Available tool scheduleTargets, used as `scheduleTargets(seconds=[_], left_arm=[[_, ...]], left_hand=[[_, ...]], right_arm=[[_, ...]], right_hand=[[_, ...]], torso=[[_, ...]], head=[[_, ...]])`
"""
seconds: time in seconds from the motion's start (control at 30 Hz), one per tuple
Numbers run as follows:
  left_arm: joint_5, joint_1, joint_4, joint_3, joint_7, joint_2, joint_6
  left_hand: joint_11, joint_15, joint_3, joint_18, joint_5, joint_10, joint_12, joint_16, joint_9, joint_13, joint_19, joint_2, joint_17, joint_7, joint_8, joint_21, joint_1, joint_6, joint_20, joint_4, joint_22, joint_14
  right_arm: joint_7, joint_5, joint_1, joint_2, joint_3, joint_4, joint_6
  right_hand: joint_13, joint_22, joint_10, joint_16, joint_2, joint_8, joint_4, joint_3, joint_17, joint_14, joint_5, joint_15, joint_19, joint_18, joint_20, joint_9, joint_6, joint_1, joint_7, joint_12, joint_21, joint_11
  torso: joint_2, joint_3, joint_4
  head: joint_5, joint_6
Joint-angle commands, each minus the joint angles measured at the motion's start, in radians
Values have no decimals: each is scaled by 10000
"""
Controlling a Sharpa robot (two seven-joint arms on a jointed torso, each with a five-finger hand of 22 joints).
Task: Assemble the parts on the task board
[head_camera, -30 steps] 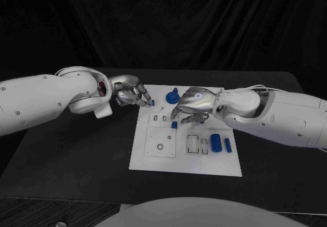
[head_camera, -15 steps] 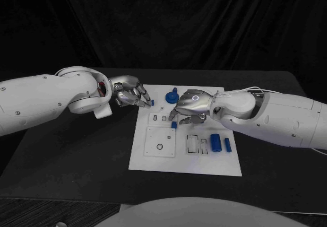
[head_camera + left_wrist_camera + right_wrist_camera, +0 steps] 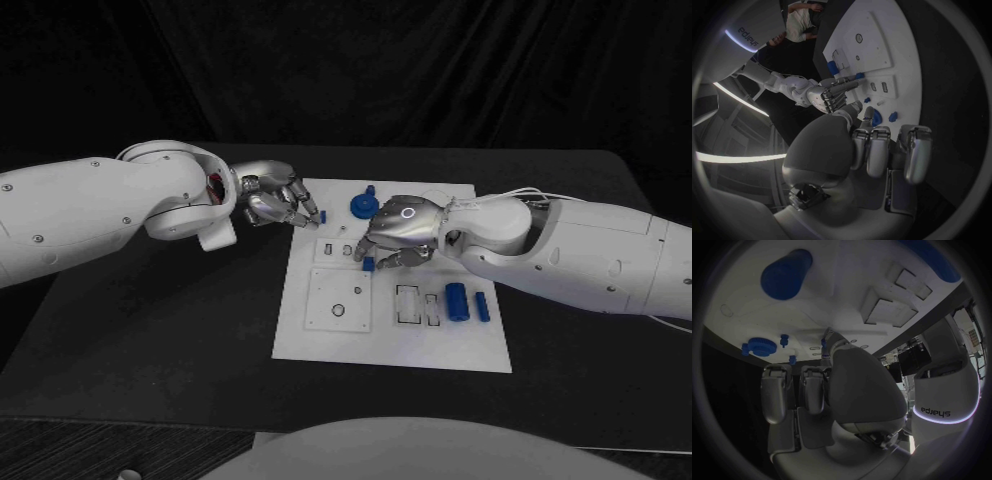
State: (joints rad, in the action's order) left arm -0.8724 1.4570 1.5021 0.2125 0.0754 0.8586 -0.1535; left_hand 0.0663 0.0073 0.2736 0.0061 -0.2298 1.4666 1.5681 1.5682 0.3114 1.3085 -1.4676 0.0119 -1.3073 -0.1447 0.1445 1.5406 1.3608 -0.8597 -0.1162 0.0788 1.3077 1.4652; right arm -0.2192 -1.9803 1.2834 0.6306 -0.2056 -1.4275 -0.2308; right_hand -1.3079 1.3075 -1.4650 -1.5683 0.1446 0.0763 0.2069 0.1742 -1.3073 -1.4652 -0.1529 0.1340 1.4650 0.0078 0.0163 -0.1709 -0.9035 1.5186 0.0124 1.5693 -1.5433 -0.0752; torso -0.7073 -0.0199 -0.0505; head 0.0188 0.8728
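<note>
Task board (image 3: 433, 345) lies mid-table; blue cylinder (image 3: 456, 301) lies on its right part. Right hand (image 3: 400, 232) pinches small blue part (image 3: 368, 264) over board. Left hand (image 3: 277, 203) at board's far-left corner, fingers curled, grip unclear.

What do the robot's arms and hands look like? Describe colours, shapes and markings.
Both arms are bulky, rounded white shells. Each ends in a silver metal hand, left hand and right hand, with segmented fingers. A thin cable runs along the right arm; "sharpa" lettering marks the arms.
</note>
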Motion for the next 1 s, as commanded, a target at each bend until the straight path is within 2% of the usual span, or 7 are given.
scheduleTargets(seconds=[0.03, 0.13, 0.27, 0.63, 0.83, 0.87, 1.0], left_arm=[[93, -10, -6, -8, -70, -35, -118], [93, -13, -17, -8, -62, -49, -125], [93, -16, -26, -8, -47, -55, -136], [93, -20, -19, -8, -12, -55, -172], [93, -22, -25, -8, -46, -49, -149], [93, -22, -25, -8, -46, -49, -149], [93, -25, -28, -7, -134, -48, -102]], left_hand=[[3, 53, 31, 57, 2, 1042, 26, 26, -8, 2623, -692, 75, -2635, -19, 47, -56, -7, -66, -73, 21, 2399, 1056], [-4, 48, 47, 64, -3, 1042, 26, 26, -30, 2623, -674, 104, -2635, -13, 59, -76, 3, -101, -70, 28, 2387, 1056], [-5, 47, 51, 66, -3, 1042, 26, 26, -39, 2623, -667, 117, -2635, -12, 61, -83, 2, -110, -69, 35, 2383, 1056], [-6, 45, 55, 75, 2, 1042, 26, 26, -54, 2623, -643, 134, -2635, -12, 61, -109, -5, -117, -67, 50, 2367, 1056], [-6, 43, 54, 78, 10, 1042, 26, 26, -72, 2623, -633, 146, -2635, -13, 59, -119, -16, -121, -66, 67, 2362, 1056], [-6, 43, 54, 78, 10, 1042, 26, 26, -72, 2623, -633, 146, -2635, -13, 59, -119, -16, -121, -66, 67, 2362, 1056], [-4, 43, 32, 78, 32, 1042, 26, 26, -101, 2623, -631, 129, -2635, -14, 55, -122, -44, -124, -65, 92, 2361, 1056]], right_arm=[[-91, -89, -37, -14, 7, 3, 166], [-135, -89, -52, -20, 7, 15, 96], [-175, -89, -61, -18, 7, 28, -16], [-184, 270, -69, -1, 8, 36, -358], [-68, 948, -67, 87, 8, 39, -1362], [-68, 948, -67, 87, 8, 39, -1362], [-113, 1994, -58, 192, 8, 55, -2243]], right_hand=[[-2629, 2511, -1058, -25, 9, 113, 51, 15, -2635, -1056, 49, 57, 858, 15, 67, -52, -201, -23, -8, 14, 53, -59], [-2629, 2510, -1058, -25, -64, 607, 58, 21, -2635, -1056, 55, 15, 855, 15, 45, -325, -987, -20, -122, 14, 56, 10], [-2629, 2506, -1058, -25, -137, 993, 12, -3, -2635, -1056, 50, -33, 848, 18, 0, -607, -1457, -25, -199, 14, 66, 74], [-2629, 2502, -1058, -25, -214, 1230, -34, -1, -2635, -1056, 19, -50, 841, 21, -24, -823, -1700, -9, -209, 14, 77, 86], [-2629, 2494, -1058, -25, -251, 1260, -26, -2, -2635, -1056, 27, -56, 827, 28, -29, -866, -1713, -32, -238, 14, 99, 101], [-2629, 2494, -1058, -25, -251, 1260, -26, -2, -2635, -1056, 27, -56, 827, 28, -29, -866, -1713, -32, -238, 14, 99, 101], [-2629, 2492, -1058, -25, -295, 1285, 11, -29, -2635, -1056, 121, -80, 824, 29, -45, -927, -1686, -106, -302, 14, 103, 135]], torso=[[-4, -1, -4], [-2, -9, 16], [3, -19, 33], [19, -13, 31], [10, -14, 56], [10, -14, 56], [12, -10, 64]], head=[[10, -2], [44, -2], [65, -2], [46, -2], [111, -2], [111, -2], [156, -2]])
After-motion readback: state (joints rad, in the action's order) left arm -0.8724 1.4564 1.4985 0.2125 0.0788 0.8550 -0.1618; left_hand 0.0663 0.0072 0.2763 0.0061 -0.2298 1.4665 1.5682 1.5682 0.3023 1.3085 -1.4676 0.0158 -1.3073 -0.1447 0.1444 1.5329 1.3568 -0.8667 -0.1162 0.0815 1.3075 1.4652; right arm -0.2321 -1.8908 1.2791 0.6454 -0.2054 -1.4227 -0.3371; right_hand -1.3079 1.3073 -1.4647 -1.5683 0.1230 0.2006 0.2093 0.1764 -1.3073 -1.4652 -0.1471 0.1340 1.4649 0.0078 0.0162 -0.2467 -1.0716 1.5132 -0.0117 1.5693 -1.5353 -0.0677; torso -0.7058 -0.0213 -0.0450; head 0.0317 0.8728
